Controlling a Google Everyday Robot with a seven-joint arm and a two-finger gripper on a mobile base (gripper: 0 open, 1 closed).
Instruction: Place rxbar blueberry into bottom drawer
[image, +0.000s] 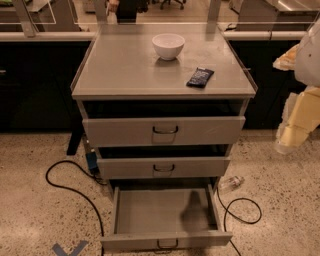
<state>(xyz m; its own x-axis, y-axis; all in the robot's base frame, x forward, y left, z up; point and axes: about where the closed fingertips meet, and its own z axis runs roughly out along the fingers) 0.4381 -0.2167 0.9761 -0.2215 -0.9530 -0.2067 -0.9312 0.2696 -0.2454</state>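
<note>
The rxbar blueberry (200, 77), a small flat bar in a dark navy wrapper, lies on the grey cabinet top (125, 70) toward its right front. The bottom drawer (165, 210) is pulled out wide, and its shallow tray shows nothing inside. Its dark wire handle (167, 244) is at the front. My gripper (292, 132) hangs at the right edge of the view, to the right of the cabinet and well off the bar, well above the height of the cabinet top.
A white bowl (168, 46) stands on the cabinet top behind the bar. The two upper drawers (165, 131) are slightly open. Black cables (70, 187) loop on the speckled floor on both sides, and a clear bottle (231, 183) lies right of the cabinet.
</note>
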